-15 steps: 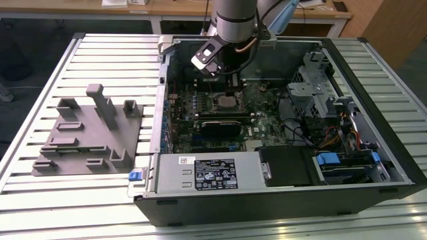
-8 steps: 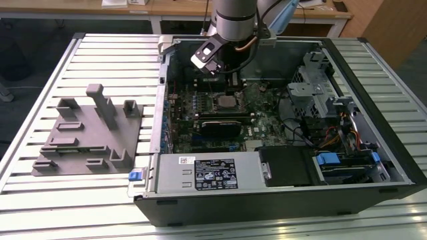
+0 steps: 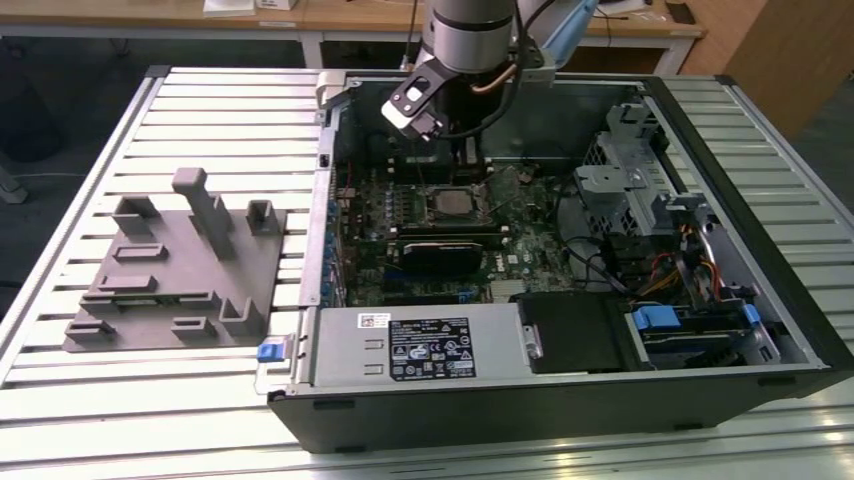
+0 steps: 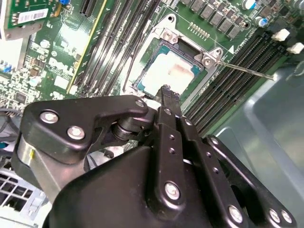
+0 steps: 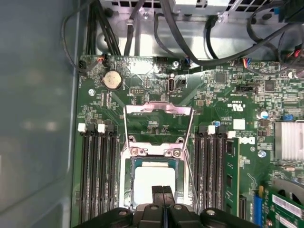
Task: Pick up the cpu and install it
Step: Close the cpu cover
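One arm (image 3: 467, 30) reaches into the open case (image 3: 534, 420) on your worktop (image 3: 134, 400). Its fingers (image 5: 157, 194) are pressed together, tips over the cpu (image 5: 147, 175); contact cannot be judged. The cpu lies flat in the socket (image 5: 127, 187) of the motherboard (image 5: 223, 109), between memory slots (image 5: 95, 175), with the load plate (image 5: 158, 109) swung open. A grey fixture (image 3: 174, 260) stands beside the case.

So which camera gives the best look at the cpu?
The second wrist view: the cpu sits large in its socket, silver top mostly showing. In the first wrist view the gripper covers part of it; in the exterior view it is small inside the computer case.
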Controlling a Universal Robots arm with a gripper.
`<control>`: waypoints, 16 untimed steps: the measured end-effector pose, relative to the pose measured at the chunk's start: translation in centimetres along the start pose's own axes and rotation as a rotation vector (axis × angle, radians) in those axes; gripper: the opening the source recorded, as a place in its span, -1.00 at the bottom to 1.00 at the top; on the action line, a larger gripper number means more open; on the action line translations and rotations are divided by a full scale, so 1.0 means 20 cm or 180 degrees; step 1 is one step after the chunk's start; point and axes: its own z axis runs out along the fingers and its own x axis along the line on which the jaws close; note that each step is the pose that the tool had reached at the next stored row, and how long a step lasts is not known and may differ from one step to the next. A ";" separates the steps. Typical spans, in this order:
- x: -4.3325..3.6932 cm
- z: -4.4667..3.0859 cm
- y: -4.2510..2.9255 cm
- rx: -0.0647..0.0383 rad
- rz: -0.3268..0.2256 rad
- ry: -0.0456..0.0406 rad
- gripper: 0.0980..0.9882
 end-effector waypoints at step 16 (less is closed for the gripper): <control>-0.045 -0.097 0.066 0.0009 0.0000 0.0000 -0.98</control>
